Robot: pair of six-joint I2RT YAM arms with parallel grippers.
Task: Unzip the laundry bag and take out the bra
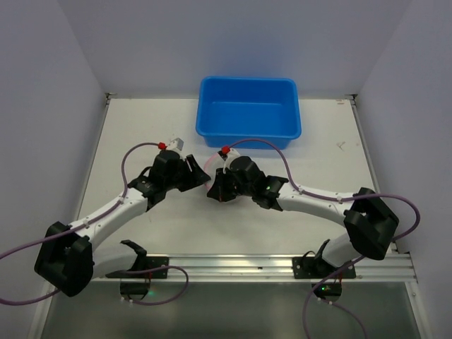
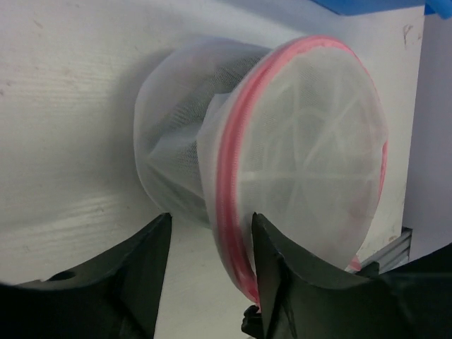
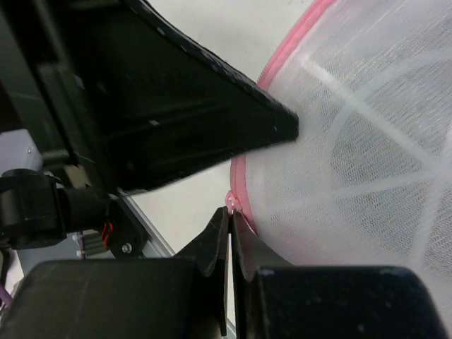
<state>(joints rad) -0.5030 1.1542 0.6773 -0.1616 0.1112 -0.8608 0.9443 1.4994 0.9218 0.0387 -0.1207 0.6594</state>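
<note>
The laundry bag (image 2: pixel 304 155), white mesh with a pink zipper rim, lies on its side on the table. In the top view only a sliver of the bag (image 1: pixel 207 168) shows between the two grippers. My left gripper (image 2: pixel 208 236) is open, its fingers astride the lower pink rim, which lies against the right finger (image 2: pixel 272 254). My right gripper (image 3: pixel 231 215) is shut on the pink zipper pull (image 3: pixel 230 201) at the bag's rim (image 3: pixel 244 176). In the top view the left gripper (image 1: pixel 196 175) and the right gripper (image 1: pixel 213 185) meet at the table's middle. The bra does not show clearly through the mesh.
A blue plastic tub (image 1: pixel 247 134) stands at the back of the table, just beyond the grippers; its edge shows in the left wrist view (image 2: pixel 367 6). The left gripper's finger (image 3: pixel 212 113) fills the upper left of the right wrist view. A metal rail (image 1: pixel 282 265) runs along the near edge.
</note>
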